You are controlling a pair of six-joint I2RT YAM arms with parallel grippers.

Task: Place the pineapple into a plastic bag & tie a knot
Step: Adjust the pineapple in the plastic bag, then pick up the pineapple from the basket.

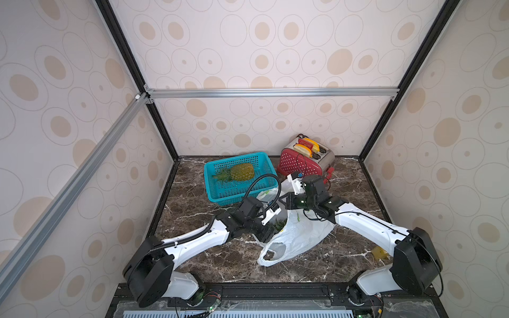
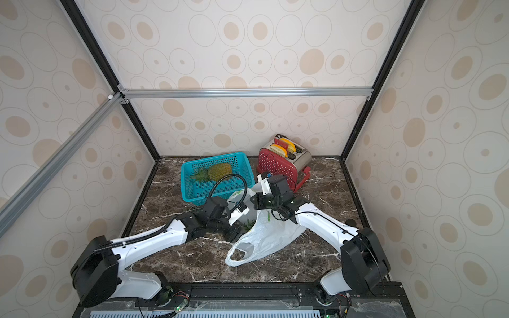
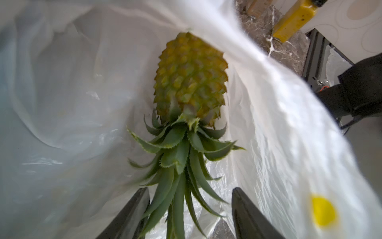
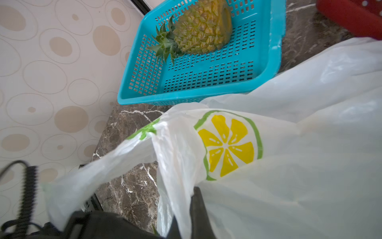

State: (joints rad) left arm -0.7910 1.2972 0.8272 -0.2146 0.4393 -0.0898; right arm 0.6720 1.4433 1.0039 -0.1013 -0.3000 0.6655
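The pineapple [image 3: 190,78] lies inside the plastic bag [image 3: 62,103], body deep in and green crown towards the mouth. My left gripper [image 3: 190,192] is open at the bag's mouth, its fingers apart on either side of the crown leaves. In both top views the white bag [image 1: 300,234] [image 2: 270,236] sprawls mid-table, with the left gripper [image 1: 263,234] at its opening. My right gripper [image 4: 186,207] is shut on the bag's upper edge near a lemon print [image 4: 227,144] and holds it raised [image 1: 283,201]. One handle loop [image 1: 268,257] lies loose in front. No knot is tied yet.
A teal mesh basket [image 1: 220,192] behind the bag holds a second pineapple [image 1: 242,172]. A red and steel toaster [image 1: 303,162] stands at the back right. A small yellow block [image 1: 380,253] lies by the right arm's base. Patterned walls close three sides.
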